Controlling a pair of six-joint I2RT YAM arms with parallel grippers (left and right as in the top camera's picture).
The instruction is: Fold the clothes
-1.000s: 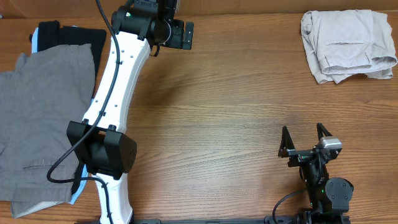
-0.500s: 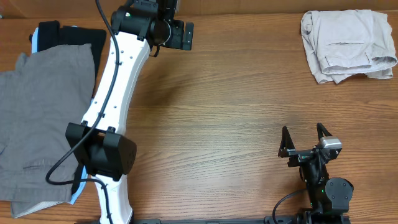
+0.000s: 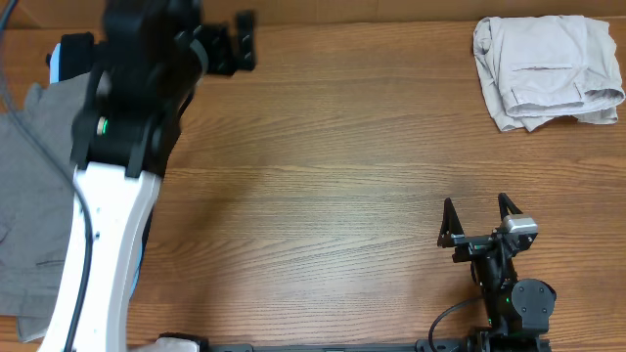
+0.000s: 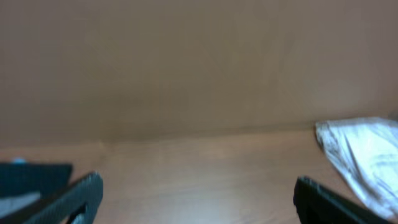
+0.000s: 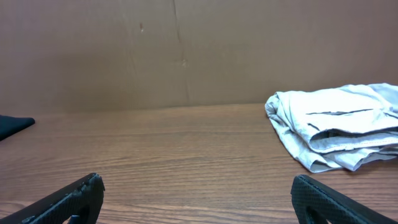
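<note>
The cream shorts point(image 3: 544, 71) lie folded in a bundle at the far right corner of the table. They also show in the right wrist view point(image 5: 339, 134) and, blurred, at the right edge of the left wrist view point(image 4: 364, 162). My left gripper point(image 3: 238, 43) is open and empty, high over the far left of the table, pointing to the far side. My right gripper point(image 3: 479, 217) is open and empty near the front edge at the right, well short of the shorts.
Grey trousers point(image 3: 34, 186) lie spread at the left edge, over black and light-blue garments point(image 3: 73, 54). My left arm point(image 3: 108, 225) rises over them, close to the camera. A brown wall point(image 5: 186, 50) stands behind the table.
My left arm has lifted towards the camera and swung left; its gripper moved left from the far centre. The right arm and the shorts have not moved.
</note>
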